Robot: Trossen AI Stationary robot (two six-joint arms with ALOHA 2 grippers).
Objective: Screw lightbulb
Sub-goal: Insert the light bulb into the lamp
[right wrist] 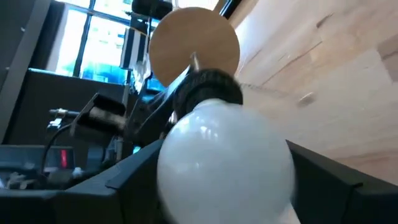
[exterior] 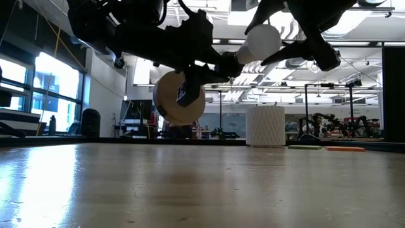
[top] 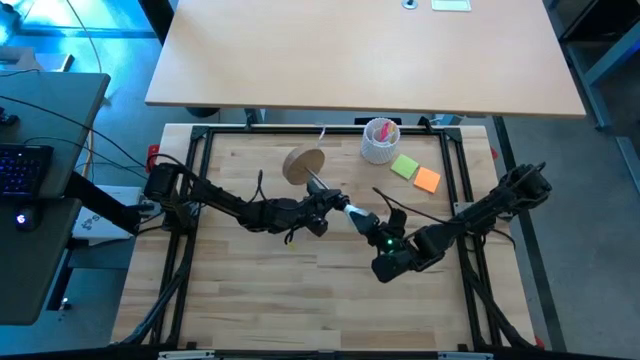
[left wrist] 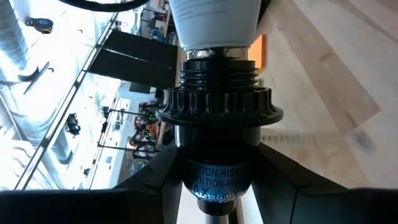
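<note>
L gripper (top: 322,212) grips socket (left wrist: 217,109); R gripper (top: 375,228) flanks lightbulb (right wrist: 225,162).

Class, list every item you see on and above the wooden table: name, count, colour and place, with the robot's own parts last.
lightbulb: one, white, lifted above the table's middle, its screw base in the black socket.
wooden disc stand with black socket: one, tan disc, black socket, held tilted in the air left of the bulb.
perforated cup: one, white with pink contents, far side of the table.
sticky notes: two, green and orange, lying right of the cup.
table: one, pale wood, inside a black frame.
left gripper: one, dark, shut on the socket.
right gripper: one, dark, fingers either side of the bulb.
</note>
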